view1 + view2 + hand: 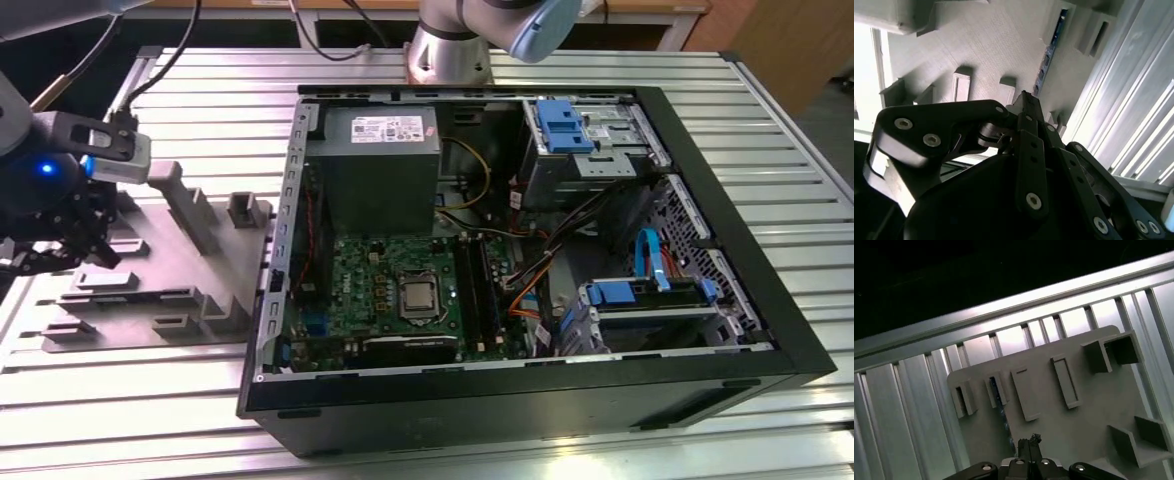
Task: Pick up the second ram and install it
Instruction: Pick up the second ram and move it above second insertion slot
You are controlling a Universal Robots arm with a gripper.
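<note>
The step in hand is the pick. The gripper (pixel 64 240) hangs over the grey holder plate (pixel 200 290) at the exterior view's left, well apart from the open computer case (pixel 534 250) on the slatted tabletop (pixel 134 400). In both wrist views the fingers (pixel 1027 107) look drawn together and hold nothing. The second ram (pixel 1047 59) stands on its long edge in the plate, a thin bluish strip between two grey holder blocks (pixel 965 399). In the first wrist view the strip (pixel 1000 396) runs toward the fingertips and ends near them, slightly to one side. They appear to be apart, though the height between them cannot be judged. To do this pick well, I judge that the fingers need to spread wide enough to straddle the stick's thin faces. The pads should sit parallel to its length and be centred along it rather than out at the near end, so it does not pivot when lifted. The blocks stand close on either side, so the descent should be straight and stop short of the plate. The grip should fall on the upper edge and be firm but light. The stick should come out along the line of its slot, because any twist could bind it against the blocks or tilt it in the grasp.
</note>
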